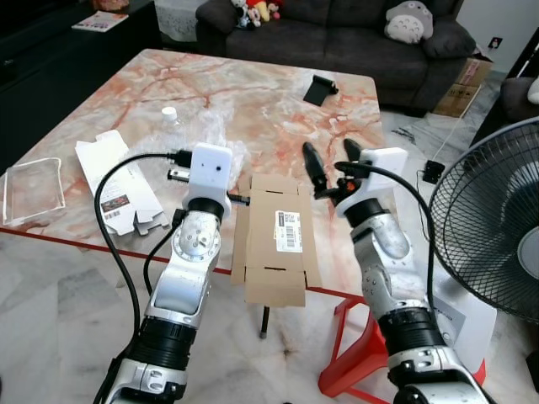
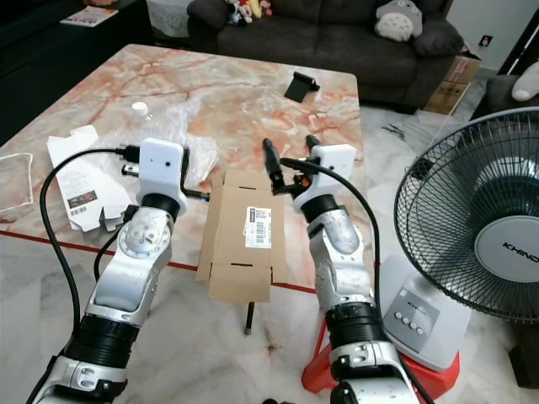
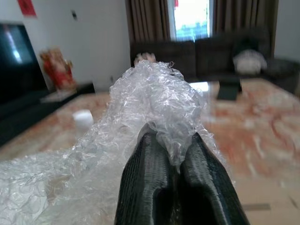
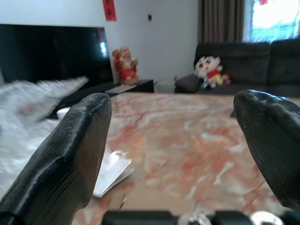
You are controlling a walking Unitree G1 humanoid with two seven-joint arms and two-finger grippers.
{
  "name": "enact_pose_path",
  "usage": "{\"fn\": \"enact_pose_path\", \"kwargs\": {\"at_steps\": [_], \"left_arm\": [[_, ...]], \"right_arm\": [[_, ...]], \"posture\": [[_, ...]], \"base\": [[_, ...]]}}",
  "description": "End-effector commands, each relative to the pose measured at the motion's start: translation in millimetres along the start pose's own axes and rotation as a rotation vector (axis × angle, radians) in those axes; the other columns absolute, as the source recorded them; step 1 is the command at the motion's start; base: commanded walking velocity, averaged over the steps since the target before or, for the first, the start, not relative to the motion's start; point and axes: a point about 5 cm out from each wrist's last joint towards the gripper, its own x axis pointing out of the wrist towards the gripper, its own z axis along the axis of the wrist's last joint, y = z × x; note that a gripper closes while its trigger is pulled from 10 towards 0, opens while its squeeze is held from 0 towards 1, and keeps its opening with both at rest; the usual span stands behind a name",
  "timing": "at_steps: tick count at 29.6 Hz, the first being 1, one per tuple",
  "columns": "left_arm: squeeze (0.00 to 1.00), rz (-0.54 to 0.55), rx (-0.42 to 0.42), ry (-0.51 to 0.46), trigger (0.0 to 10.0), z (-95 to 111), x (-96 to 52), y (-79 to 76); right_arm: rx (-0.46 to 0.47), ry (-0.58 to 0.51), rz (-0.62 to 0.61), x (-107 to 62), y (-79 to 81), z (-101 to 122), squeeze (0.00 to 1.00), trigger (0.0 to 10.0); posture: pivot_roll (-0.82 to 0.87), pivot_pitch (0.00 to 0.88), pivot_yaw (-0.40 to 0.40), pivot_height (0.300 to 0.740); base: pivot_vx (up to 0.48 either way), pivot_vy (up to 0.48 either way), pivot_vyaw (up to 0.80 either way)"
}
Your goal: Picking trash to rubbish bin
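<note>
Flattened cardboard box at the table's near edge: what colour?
Plain brown flattened cardboard box with a white barcode label, clearest in the right eye view.

Silver jointed arms, white camera boxes at wrists, looping black cables, ribbed black pincer fingers (image 3: 150, 187).

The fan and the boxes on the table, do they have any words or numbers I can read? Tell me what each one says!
"KHIND" on the hub of the fan.
White label on the flattened brown cardboard box: a barcode and print, too small to read.
Flattened white carton at the table's left: a dark printed patch, too small to read.
Red hanging on the wall: too blurred to read.
</note>
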Motion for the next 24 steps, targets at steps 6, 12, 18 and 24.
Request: {"fn": "enact_pose_path", "kwargs": {"at_steps": [6, 12, 18, 24], "left_arm": [[0.00, 0.008, 0.000, -0.059, 10.0, -2, -6.3, -2.8], [0.00, -0.002, 0.000, -0.063, 10.0, -5, -5.7, -5.9], [0.00, -0.021, -0.013, -0.072, 10.0, -4, -5.9, -10.4], [0.00, -0.029, -0.019, -0.071, 10.0, -5, -6.9, -12.3]], "right_arm": [[-0.057, 0.002, -0.045, -3.7, -12.8, -2, 0.00, 10.0], [-0.049, 0.000, -0.046, -5.7, -7.8, -6, 0.00, 10.0], [-0.045, -0.004, -0.041, -6.5, -5.9, -8, 0.00, 10.0], [-0.042, -0.006, -0.053, -8.1, -8.8, -7, 0.00, 10.0]], "posture": [[-0.09, 0.033, -0.072, 0.740], [-0.09, 0.021, -0.060, 0.740], [-0.10, 0.016, -0.053, 0.740], [-0.10, 0.013, -0.049, 0.740]], "base": [[0.000, 0.000, 0.00], [0.000, 0.000, 0.00], [0.000, 0.000, 0.00], [0.000, 0.000, 0.00]]}}
